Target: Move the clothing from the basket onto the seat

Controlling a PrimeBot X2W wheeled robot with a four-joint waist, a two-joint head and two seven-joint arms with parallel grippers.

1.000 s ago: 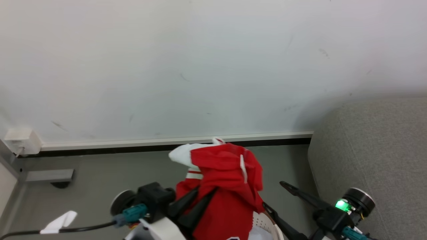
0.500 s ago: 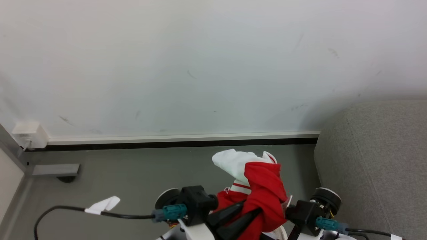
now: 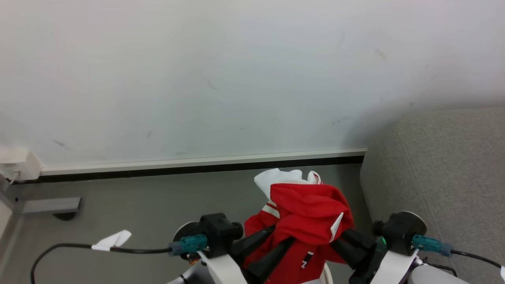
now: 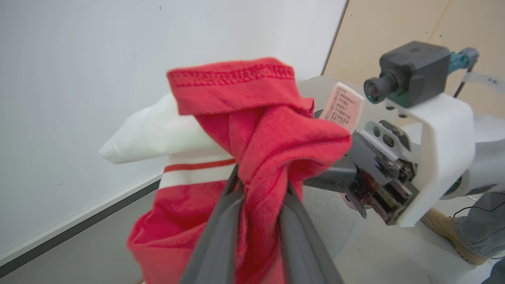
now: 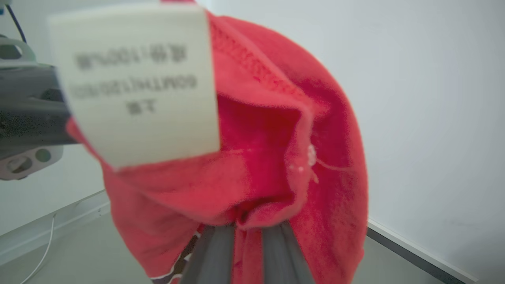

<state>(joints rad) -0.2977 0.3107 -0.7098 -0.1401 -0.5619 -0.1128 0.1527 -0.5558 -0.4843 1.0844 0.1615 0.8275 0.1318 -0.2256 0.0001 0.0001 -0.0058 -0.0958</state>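
Observation:
The red clothing (image 3: 307, 209), with white stripes and a white cuff on top, hangs bunched above the floor between both grippers. My left gripper (image 3: 282, 236) is shut on its left folds, and fabric is pinched between the grey fingers (image 4: 232, 221) in the left wrist view. My right gripper (image 3: 341, 238) is shut on the right side, with red cloth (image 5: 276, 157) and a white care label (image 5: 138, 79) draped over its fingers. The light grey seat (image 3: 442, 173) rises just to the right. A pale sliver of the basket (image 3: 326, 273) peeks from under the garment at the bottom edge.
A white wall with a baseboard (image 3: 197, 162) stands close ahead over grey floor. A wall socket (image 3: 15, 167) and a grey bracket (image 3: 51, 205) sit at the far left. A person's shoe (image 4: 446, 236) and trouser leg (image 4: 485, 221) show beyond the right arm.
My right gripper, open and apart a second ago, has come in and shut on the garment's right side. The left gripper has kept its hold. The head camera has shifted.

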